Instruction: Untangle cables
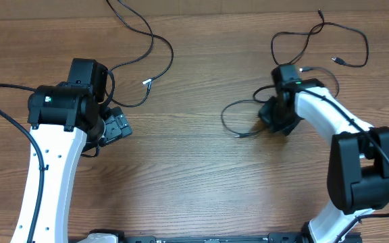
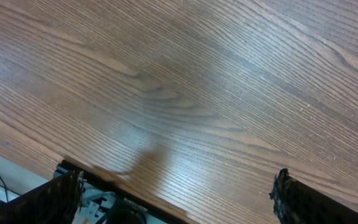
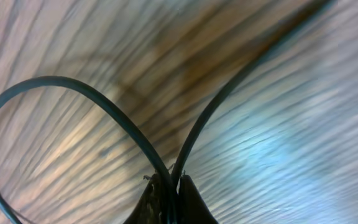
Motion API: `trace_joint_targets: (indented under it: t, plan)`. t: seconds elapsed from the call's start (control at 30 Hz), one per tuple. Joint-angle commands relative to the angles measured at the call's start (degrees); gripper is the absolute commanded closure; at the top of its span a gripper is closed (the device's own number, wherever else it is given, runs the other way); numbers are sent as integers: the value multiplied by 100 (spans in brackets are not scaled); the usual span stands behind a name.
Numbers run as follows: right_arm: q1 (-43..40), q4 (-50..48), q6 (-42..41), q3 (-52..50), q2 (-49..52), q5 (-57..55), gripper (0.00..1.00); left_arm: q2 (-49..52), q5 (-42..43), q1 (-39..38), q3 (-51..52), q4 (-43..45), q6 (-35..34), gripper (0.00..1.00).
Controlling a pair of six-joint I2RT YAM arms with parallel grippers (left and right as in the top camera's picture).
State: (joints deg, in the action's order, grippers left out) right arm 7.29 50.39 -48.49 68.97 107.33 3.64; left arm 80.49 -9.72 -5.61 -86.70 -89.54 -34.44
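Right gripper [image 3: 171, 191] is clamping tight on the right cable [image 3: 73, 84], pinching what looks like two strands at a crossing; it's blurry this close. Cord is likely handling light, limp and a bit slick, so gripping near a plug end should be steadier. Left gripper [image 2: 174, 198] is hanging wide over bare bench [image 2: 197, 81], holding nothing. Right cable is sprawling toward the far right corner, and the left cable [image 1: 162, 47] is trailing to the far edge. No containers showing.

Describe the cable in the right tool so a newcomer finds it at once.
On the table, find the right arm. Its shut tool pinches a thin black cable whose loop bulges toward the table's middle; the white-plugged cable by the left arm lies untouched.
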Motion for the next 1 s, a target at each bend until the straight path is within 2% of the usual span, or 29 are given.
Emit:
trace_joint_targets:
  t: [0.0,0.3,0.43,0.53,0.7,0.97]
  plan:
    - [-461,177,-166,234,15,-94,96,9,-120,-20,9,4,-92,1]
    - [-1722,678,-280,645,15,496,96,9,-120,-33,9,4,-92,0]
    - [-2245,844,-817,645,15,627,96,9,-120,-33,9,4,-92,0]
    - [-2483,638,-544,645,15,1058,96,9,-120,-33,9,4,-92,0]
    - [-2481,11,315,643,15,1908,96,9,-120,-33,9,4,-92,0]
    - [-1950,-704,361,643,15,2022,96,9,-120,-33,9,4,-92,0]
